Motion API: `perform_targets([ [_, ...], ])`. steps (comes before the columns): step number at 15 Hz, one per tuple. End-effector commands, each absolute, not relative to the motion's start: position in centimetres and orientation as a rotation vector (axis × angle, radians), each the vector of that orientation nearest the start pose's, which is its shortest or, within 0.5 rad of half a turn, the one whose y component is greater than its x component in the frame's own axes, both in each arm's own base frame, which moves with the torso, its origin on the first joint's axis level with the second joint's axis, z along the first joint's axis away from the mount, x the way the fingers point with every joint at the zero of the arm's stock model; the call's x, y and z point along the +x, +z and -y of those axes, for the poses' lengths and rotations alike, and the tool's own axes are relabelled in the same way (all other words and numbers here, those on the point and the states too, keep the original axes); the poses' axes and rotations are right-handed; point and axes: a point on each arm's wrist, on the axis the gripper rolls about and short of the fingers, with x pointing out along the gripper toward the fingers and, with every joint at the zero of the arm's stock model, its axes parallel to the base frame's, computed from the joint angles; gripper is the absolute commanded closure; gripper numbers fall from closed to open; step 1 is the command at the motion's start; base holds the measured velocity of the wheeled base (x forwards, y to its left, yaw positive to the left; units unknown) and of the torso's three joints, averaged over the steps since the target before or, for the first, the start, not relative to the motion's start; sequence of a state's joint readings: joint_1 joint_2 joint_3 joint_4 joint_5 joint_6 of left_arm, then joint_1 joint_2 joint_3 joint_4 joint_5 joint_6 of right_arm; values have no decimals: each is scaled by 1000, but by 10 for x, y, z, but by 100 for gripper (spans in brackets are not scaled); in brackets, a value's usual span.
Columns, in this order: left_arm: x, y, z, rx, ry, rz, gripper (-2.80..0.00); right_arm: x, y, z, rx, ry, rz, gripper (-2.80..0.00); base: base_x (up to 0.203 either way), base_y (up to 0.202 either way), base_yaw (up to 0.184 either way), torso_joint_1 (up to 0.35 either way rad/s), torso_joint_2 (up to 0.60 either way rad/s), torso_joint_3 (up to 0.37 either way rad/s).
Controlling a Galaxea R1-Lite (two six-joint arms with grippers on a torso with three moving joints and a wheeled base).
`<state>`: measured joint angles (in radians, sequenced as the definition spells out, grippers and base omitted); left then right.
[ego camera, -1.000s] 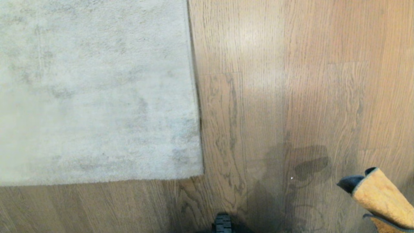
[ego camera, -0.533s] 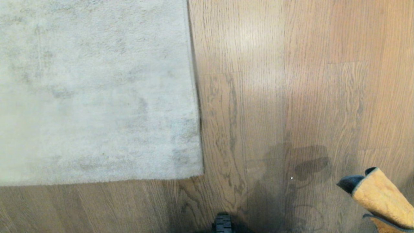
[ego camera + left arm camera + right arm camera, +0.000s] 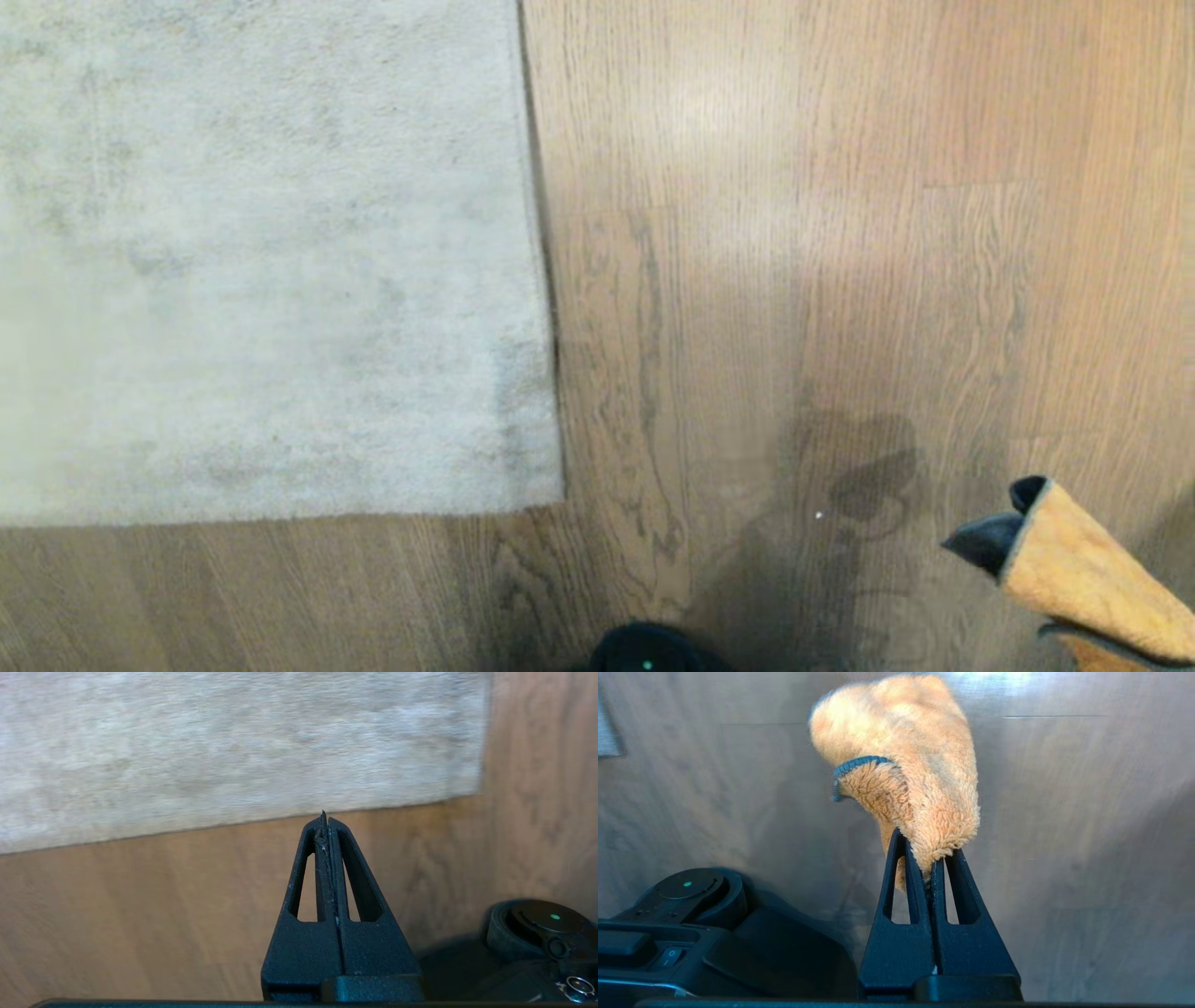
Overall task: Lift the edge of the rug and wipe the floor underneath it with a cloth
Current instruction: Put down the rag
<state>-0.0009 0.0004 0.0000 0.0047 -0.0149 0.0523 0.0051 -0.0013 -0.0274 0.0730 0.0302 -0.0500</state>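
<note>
The pale grey rug (image 3: 261, 261) lies flat on the brown wood floor (image 3: 747, 280), filling the left of the head view. Its near rug edge (image 3: 280, 516) and right border (image 3: 541, 280) meet at a corner. In the left wrist view my left gripper (image 3: 324, 817) is shut with nothing in it, hanging over bare floor (image 3: 140, 896) just short of the rug edge (image 3: 233, 821). My right gripper (image 3: 924, 856) is shut on the cloth (image 3: 915, 765), a fluffy orange-tan rag with dark trim. The cloth (image 3: 1074, 569) sticks up at the head view's lower right.
The robot's black base (image 3: 649, 653) shows at the bottom middle of the head view, and in both wrist views (image 3: 542, 933) (image 3: 691, 919). A dark shadow patch (image 3: 868, 476) lies on the planks right of the rug corner.
The whole head view has shifted slightly to the left and the base shows differently, so the camera has moved. Both grippers have moved slightly and the cloth stays in the right gripper.
</note>
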Motion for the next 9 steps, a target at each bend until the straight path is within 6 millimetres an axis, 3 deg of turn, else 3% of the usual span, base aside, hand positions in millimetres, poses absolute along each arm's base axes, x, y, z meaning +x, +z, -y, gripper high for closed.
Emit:
perform_targets([
  [1,-23,75,0,52,-17,-4,0,-25,76,-1,-50,36,-45,0,0,-195,-1,2,3,2],
  [6,-23,75,0,52,-17,-4,0,-25,76,-1,-50,36,-45,0,0,-193,0,3,3,4],
  [9,-23,75,0,51,-17,-4,0,-25,76,-1,-50,36,-45,0,0,-104,-1,-2,-2,1],
])
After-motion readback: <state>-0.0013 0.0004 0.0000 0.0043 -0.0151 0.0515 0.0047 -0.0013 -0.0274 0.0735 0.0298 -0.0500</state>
